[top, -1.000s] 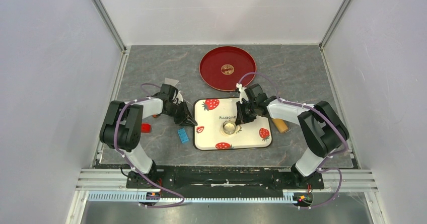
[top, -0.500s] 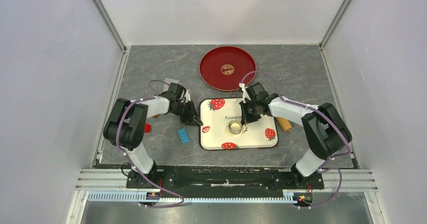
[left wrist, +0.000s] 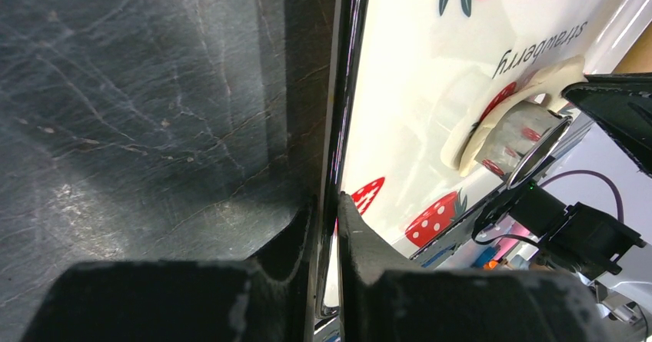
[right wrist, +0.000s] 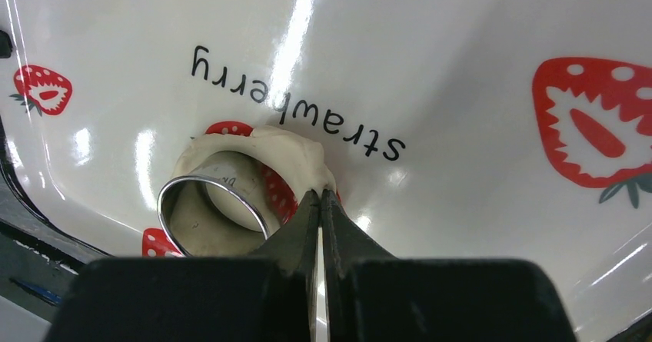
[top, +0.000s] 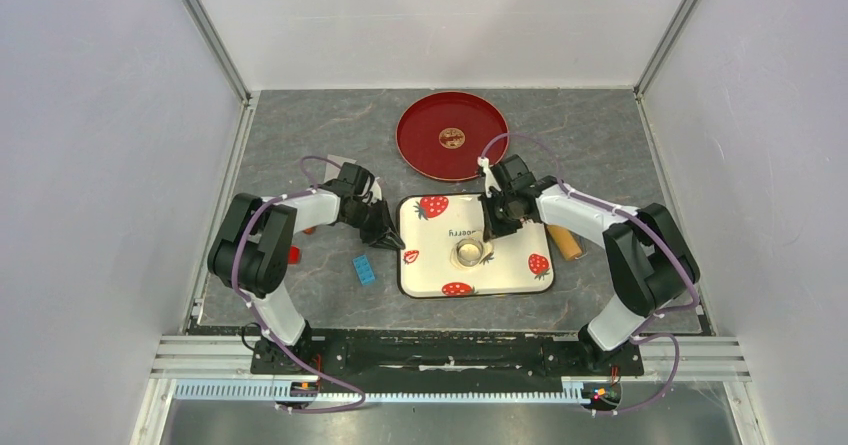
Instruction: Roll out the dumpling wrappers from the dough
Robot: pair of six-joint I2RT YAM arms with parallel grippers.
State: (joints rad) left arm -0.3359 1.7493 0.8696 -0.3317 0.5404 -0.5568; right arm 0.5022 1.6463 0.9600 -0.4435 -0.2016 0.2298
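Grey veined stone makes up the table [top: 300,135], and both arms reach inward over it. Beyond the right gripper [right wrist: 319,196] lies a round red plate [top: 420,150] with a small gold emblem [top: 452,137] at its middle, too small to make out. Between the two grippers lies the white strawberry tray [top: 500,277], a glossy rectangle with a dark rim.

The left gripper [left wrist: 336,204] is clamped on that tray's rim, one finger on the stone side and one on the white side, at the edge farthest from the right gripper. Outboard of the right gripper, just off the tray's other edge, lies a tan wooden cylinder [top: 567,246].

Directly under the right gripper's tips a metal ring [left wrist: 511,138] stands on the tray with its open end up. A dough collar [right wrist: 261,144], pale cream and uneven, hugs the ring's outside. The right gripper's fingers are drawn together to a thin slit and pinch the collar's edge just beside the ring wall.

Inside the ring, the dumpling wrapper [right wrist: 192,230] lies flat on the tray as a pale disc.

To the left of the left gripper's tips, on bare stone, lie a blue block [top: 363,269] and, farther out, a small red piece [top: 291,254].
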